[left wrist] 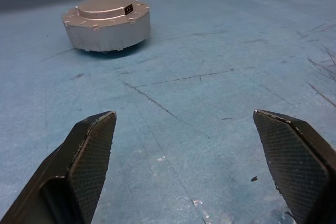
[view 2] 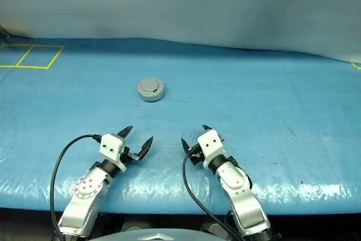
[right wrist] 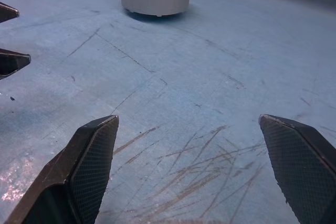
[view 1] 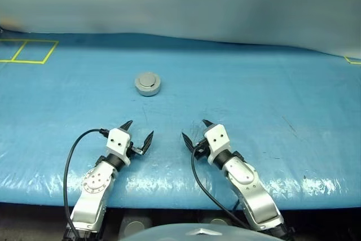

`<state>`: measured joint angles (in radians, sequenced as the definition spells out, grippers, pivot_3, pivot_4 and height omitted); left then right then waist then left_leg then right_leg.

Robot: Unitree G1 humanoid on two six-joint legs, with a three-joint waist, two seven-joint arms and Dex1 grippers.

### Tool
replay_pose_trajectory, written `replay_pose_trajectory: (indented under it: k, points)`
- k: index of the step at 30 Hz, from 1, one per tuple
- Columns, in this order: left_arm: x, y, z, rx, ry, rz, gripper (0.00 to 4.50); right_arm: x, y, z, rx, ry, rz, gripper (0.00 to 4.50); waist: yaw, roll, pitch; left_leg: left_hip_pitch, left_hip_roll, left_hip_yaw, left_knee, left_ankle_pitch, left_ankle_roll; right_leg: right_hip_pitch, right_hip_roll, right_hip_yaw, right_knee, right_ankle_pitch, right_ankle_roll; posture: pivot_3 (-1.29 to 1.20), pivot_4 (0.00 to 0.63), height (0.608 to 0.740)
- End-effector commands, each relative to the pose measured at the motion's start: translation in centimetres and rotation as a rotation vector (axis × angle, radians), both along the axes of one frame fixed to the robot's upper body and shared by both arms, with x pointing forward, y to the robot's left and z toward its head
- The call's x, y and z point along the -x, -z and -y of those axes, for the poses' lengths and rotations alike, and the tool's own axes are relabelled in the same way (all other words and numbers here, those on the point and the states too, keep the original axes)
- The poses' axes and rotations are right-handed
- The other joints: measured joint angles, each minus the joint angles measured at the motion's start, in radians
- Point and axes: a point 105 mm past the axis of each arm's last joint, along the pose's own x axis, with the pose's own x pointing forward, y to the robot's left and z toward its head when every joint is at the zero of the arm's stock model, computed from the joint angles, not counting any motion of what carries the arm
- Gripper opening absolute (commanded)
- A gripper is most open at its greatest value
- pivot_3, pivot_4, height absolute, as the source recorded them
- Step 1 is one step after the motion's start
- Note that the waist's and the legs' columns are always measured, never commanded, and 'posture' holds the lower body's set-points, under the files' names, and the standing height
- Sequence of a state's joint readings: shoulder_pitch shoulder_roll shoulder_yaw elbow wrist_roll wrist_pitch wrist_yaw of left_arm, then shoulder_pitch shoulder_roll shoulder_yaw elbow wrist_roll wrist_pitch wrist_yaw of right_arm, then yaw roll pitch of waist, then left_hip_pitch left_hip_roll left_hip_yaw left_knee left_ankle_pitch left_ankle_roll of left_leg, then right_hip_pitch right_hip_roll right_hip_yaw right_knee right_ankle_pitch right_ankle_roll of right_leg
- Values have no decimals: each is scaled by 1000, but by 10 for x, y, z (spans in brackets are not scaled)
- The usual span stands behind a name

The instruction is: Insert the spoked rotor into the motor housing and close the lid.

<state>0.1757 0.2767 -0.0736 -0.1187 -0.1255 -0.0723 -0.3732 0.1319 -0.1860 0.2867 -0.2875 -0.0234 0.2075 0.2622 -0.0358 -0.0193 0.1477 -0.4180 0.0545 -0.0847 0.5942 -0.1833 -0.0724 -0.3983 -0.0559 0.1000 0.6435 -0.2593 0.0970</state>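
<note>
Both sets of jaws released, empty, hovering low over the near desk (view 1: 271, 100): left gripper (view 1: 139, 134), right gripper (view 1: 194, 135). Motor housing (view 1: 148, 83), lid (left wrist: 107, 7) shut, sits well apart at twelve o'clock of the left gripper, eleven of the right; left nearer.

Evenly and brightly lit from overhead, with a cool blue cast over the bench (view 1: 271, 83). Glare in white patches along the crinkled near edge of the blue cover. Only soft, short shadows: a thin dark rim under the motor housing (left wrist: 106, 23), faint smudges beneath each pincer. Sharp through the middle ground of the head views; hazy and featureless at the far backdrop. Crisp scratches and pad texture in the wrist views, slightly softer toward the far distance.
</note>
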Motion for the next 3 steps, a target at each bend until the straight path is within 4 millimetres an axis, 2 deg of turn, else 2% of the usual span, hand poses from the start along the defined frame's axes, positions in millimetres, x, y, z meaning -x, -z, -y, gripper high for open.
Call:
replay_pose_trajectory:
  k: [1, 3]
  points:
    - [-5, -16, 6, 0, 19, 66, 4464, -1, -11, -2, -24, -4, 41, 4500, 0, 0, 0, 0, 0, 0, 0, 0, 0, 0, 0, 0, 0, 0, 0, 0, 150, 740]
    - [-6, -17, 8, -1, 24, 70, 4464, 0, -10, -2, -26, -2, 40, 4500, 0, 0, 0, 0, 0, 0, -1, 0, 0, 2, 0, 0, 0, 0, 0, 0, 150, 740]
